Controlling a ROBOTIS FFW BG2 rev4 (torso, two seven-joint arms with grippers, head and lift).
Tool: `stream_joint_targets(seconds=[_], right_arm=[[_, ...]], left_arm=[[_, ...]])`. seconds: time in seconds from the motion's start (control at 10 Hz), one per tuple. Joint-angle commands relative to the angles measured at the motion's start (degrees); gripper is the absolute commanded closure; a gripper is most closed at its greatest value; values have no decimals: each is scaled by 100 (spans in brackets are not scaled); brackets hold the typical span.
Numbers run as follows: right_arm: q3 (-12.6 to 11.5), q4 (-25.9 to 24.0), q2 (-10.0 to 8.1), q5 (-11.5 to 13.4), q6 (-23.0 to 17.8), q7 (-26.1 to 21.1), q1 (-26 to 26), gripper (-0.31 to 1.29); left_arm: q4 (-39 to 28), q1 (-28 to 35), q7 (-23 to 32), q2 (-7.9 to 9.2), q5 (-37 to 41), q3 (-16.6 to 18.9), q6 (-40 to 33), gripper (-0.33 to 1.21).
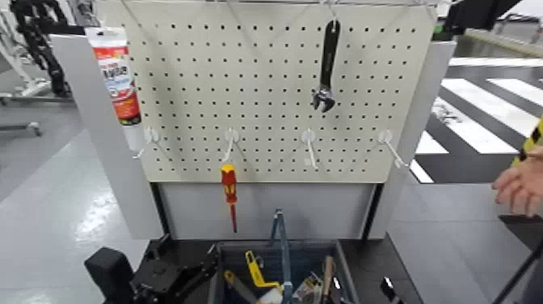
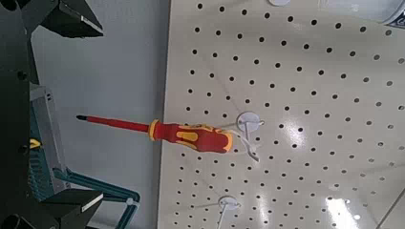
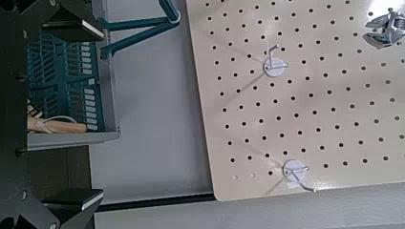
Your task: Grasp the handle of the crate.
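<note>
The floor (image 1: 56,202) is pale grey and shiny; on the right side of the head view it has dark ground with white stripes (image 1: 477,113). A white pegboard (image 1: 275,89) stands upright between 2 grey side panels; it carries 4 white hooks in a row, a black wrench (image 1: 326,69) hanging near its top and a red-and-yellow screwdriver (image 1: 230,190) hanging from the second hook, tip down. A red and white packet (image 1: 117,77) hangs at the board's left edge. A person's hand (image 1: 521,182) shows at the right border of the head view.

The crate (image 1: 218,271) sits low in front of the board, at the bottom of the head view; it is dark grey-blue with a dark rim, and it holds a yellow tool (image 1: 258,271) and some other tools. The handle (image 1: 283,251) rises upright from the middle of the crate as a thin blue-grey bar, just below the board.

The left gripper (image 1: 174,271) is low, just beside the left wall of the crate and apart from the handle; in the left wrist view its 2 black fingertips (image 2: 72,19) stand wide apart with nothing between them. The right gripper (image 1: 392,291) shows only as two dark tips at the bottom edge, one on each side of the crate's right wall; in the right wrist view its fingertips (image 3: 72,202) are also spread apart and empty, with the crate and the handle (image 3: 143,29) beyond them.
</note>
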Motion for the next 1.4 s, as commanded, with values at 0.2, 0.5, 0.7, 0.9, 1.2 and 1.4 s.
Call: stream_joint_targets(seconds=[0.2,0.5,0.7,0.9,1.2,1.4], right_arm=[[9,-1,0,0,8,0,-5,15],[18,-1,-9,0,26,0,-14,15],[18,-1,-18,-9,43,8,-22,15],[18,8,-27,-9,43,8,-31,15],[18,17,-44,-26,52,17,-49,15],[35,17,-53,-26,70,17,-66,15]], left_arm=[[82,-33,-87,4,190,-9,43,10],[125,-156,-359,66,551,-53,281,10],[213,-402,-772,136,1043,-150,773,10],[248,-622,-939,189,1684,-264,1142,10],[240,-912,-1133,479,2642,-413,1880,10],[503,-1184,-1449,602,3521,-466,2381,10]])
